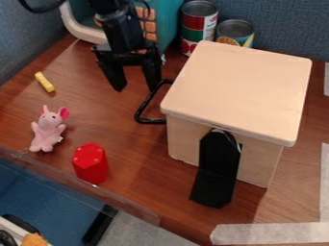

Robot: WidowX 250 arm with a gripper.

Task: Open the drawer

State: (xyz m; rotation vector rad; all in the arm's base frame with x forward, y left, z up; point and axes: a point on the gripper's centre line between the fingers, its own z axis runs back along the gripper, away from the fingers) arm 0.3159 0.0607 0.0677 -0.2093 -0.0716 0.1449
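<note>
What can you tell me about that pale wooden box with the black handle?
The box looks like smooth, light wood, with a flat, round-cornered top jutting slightly past its sides. It stands upright on the brown table. An angular black handle sticks out toward the picture's left, and a black piece sits at its front, the lower part slanting outward. The open tool is near the handle; I can't tell whether they touch.
</note>
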